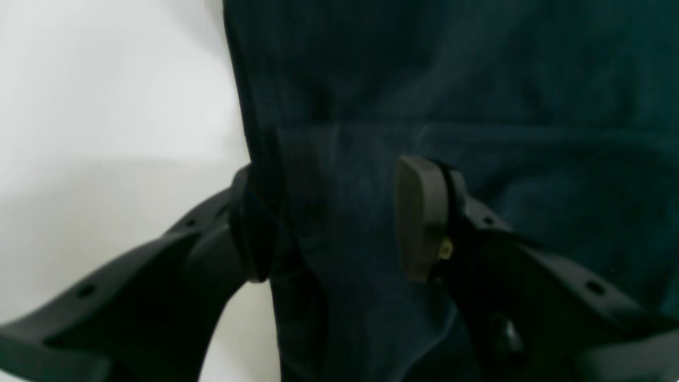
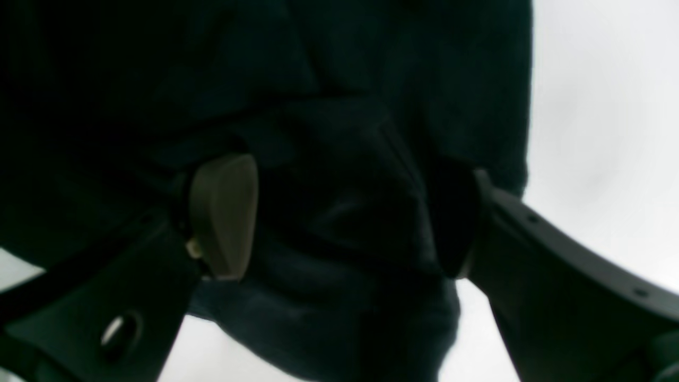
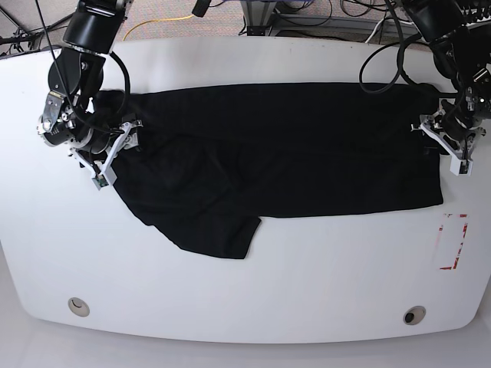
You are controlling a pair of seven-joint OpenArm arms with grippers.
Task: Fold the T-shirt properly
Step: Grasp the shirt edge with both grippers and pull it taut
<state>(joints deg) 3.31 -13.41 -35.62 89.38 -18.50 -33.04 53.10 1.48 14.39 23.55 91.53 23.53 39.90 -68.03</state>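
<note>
The black T-shirt (image 3: 291,146) lies spread across the white table (image 3: 253,291), with a folded flap hanging toward the front at the left of the base view. My left gripper (image 3: 449,149) sits at the shirt's right edge in that view. Its fingers stand apart astride the cloth edge (image 1: 334,223), with dark fabric (image 1: 477,79) running between the pads (image 1: 421,217). My right gripper (image 3: 115,157) is at the shirt's left end, open wide (image 2: 345,217), and bunched fabric (image 2: 159,79) fills the gap between its fingers (image 2: 225,215).
A red-and-white marking (image 3: 453,241) lies on the table near the right edge. Two round holes (image 3: 77,306) (image 3: 414,315) sit near the front edge. Cables (image 3: 307,11) and stands crowd the floor behind the table.
</note>
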